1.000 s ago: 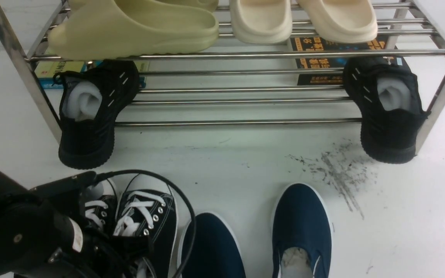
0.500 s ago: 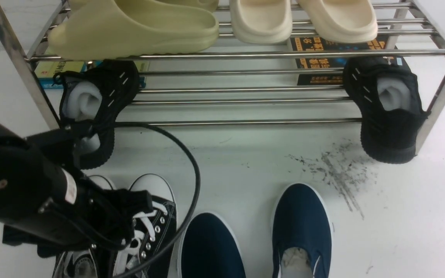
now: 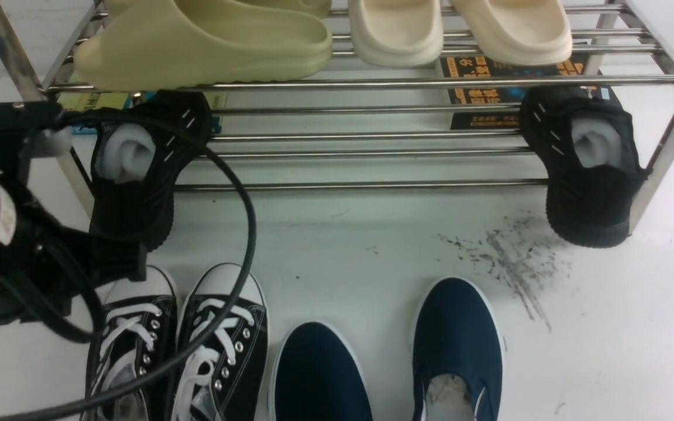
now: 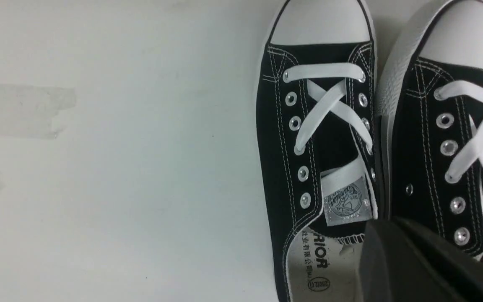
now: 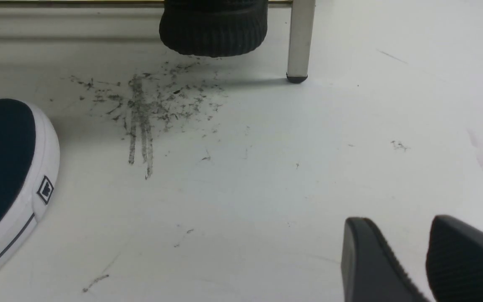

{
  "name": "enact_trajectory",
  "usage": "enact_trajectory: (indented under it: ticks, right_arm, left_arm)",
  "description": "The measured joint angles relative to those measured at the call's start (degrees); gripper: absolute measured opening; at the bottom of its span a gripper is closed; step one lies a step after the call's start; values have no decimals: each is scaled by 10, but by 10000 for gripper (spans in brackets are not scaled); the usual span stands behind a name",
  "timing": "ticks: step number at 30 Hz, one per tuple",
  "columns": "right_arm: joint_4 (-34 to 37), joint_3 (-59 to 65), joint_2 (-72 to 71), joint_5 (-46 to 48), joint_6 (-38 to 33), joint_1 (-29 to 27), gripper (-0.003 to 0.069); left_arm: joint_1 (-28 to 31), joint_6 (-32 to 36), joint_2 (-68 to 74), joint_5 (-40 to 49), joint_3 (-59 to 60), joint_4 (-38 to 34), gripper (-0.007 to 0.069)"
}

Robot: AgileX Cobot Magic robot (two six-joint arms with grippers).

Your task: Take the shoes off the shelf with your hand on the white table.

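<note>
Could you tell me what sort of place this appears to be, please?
Probably a staged robot test bench, not a hallway: a chrome shoe rack stands on a scuffed white table, with black canvas sneakers and navy slip-ons lined up in front.

Insole [image 4: 312, 260] of one of the shoes [image 4: 317, 138]: black letters "RIOR" legible, start covered. Chinese characters and a round stamp beside them are too small to read.
Tongue label [image 4: 347, 204]: silver, emblem and script illegible.
Book [image 3: 489, 93] under shelf [image 3: 372, 187], right end: yellow Chinese characters, unreadable.
Slip-on [image 5: 2, 167]: small square sole mark, illegible.
</note>
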Motion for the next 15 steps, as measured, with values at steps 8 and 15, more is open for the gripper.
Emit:
enact_trajectory:
  ticks: [8,15]
  right_arm:
    - [0,0,0,0,0,0,237]
    - [0,0,0,0,0,0,237]
  left_arm:
    - [0,5,-172,0,112,-31,7]
    - [0,2,-355,-183,281,-103,11]
